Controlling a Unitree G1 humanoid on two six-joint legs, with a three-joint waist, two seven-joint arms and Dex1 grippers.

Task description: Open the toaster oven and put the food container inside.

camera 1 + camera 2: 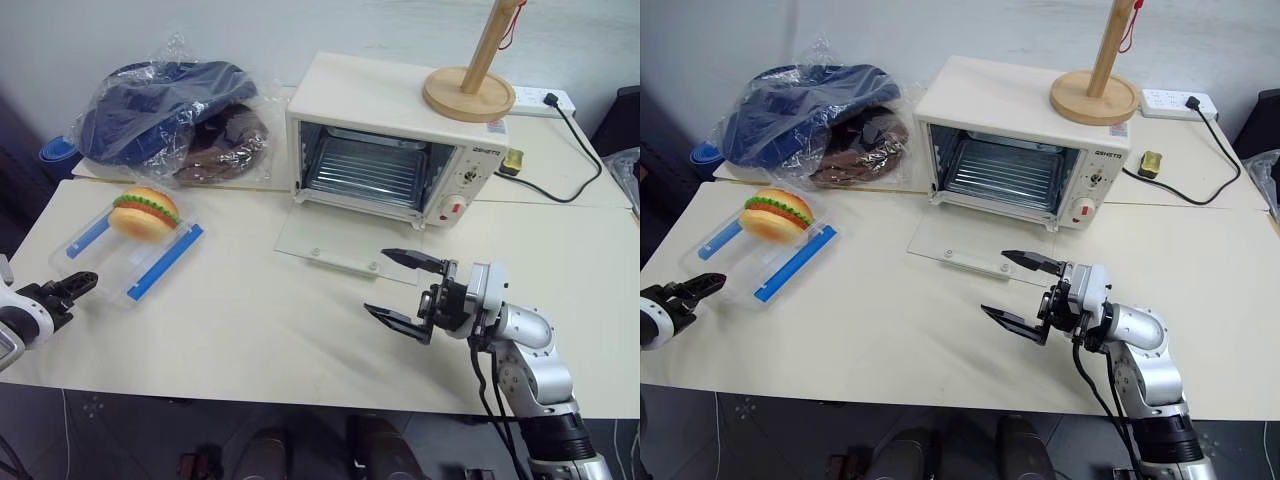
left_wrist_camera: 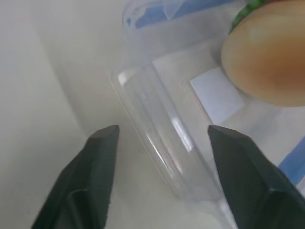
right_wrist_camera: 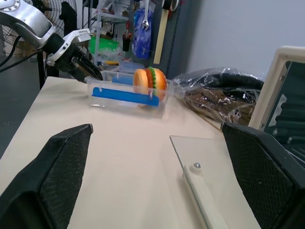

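Note:
The cream-white toaster oven stands at the back of the table, its glass door dropped flat and the wire rack showing inside. The food container, clear with blue clips, lies at the left with a toy hamburger in it. My left gripper is at the container's near left corner. In the left wrist view its fingers stand open on either side of the container's clear wall, not pressing it. My right gripper hovers open and empty just in front of the door, pointing left.
A wooden stand sits on the oven's top. A crinkled clear bag of dark clothes lies at the back left. A power strip with a black cable and a small yellow object are behind the oven's right.

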